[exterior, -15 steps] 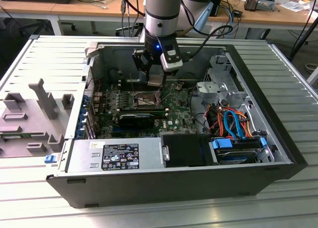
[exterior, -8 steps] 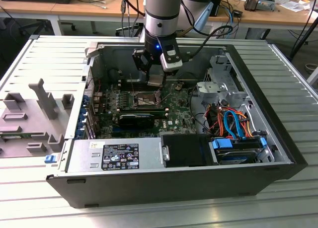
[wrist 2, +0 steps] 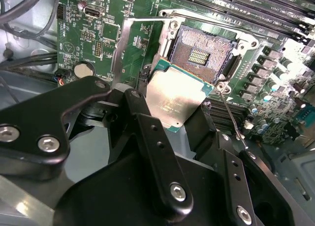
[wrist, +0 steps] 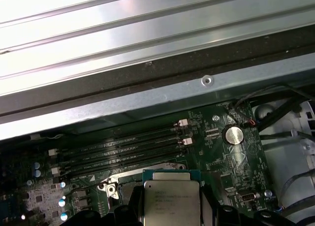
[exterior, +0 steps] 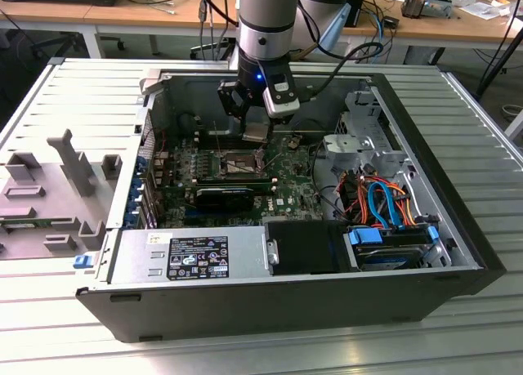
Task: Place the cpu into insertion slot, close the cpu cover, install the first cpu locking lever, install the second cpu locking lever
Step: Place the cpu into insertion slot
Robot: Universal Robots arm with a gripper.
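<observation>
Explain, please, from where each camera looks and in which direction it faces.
Exterior view: stands off the arm, above the open computer case, looking down into it; the arm and the gripper show.
Second wrist view: rides at the wrist, looking along the black fingers down at the insertion slot.
First wrist view: rides at the wrist, facing across the memory slots toward the ribbed table; a little of the gripper shows.
Shared: all three show the cpu held in the gripper.

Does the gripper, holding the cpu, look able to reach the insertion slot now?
Probably yes. The gripper holds the cpu close to the slot, whose cover is swung open; nothing lies in it. A thin lever stands near one corner.
</observation>
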